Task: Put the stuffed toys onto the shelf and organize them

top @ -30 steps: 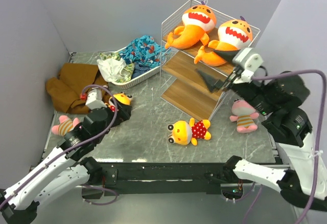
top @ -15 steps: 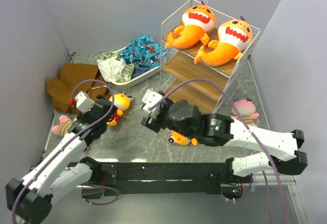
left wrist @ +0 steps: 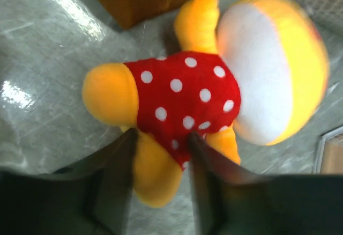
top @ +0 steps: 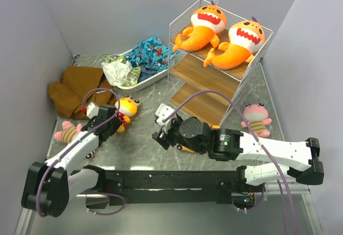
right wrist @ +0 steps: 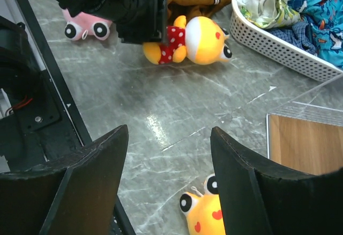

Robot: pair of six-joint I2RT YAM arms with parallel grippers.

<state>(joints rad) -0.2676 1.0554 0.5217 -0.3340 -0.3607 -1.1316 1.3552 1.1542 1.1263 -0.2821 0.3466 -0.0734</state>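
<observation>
Left wrist view shows us the left tool (left wrist: 161, 138) pinching a round leg of the soft spotty doll (left wrist: 182, 95), hidden from above; the right tool (right wrist: 169, 133) is wide apart.

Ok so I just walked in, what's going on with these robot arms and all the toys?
The robot is tidying stuffed toys onto a wire shelf. Two orange sharks already sit on its top tier. The left gripper is down at a yellow doll on the table, fingers either side of one leg; whether it grips yet is unclear. The right gripper hangs open over a second doll near the front edge. Two pink plushes lie on the table, one at each side.
</observation>
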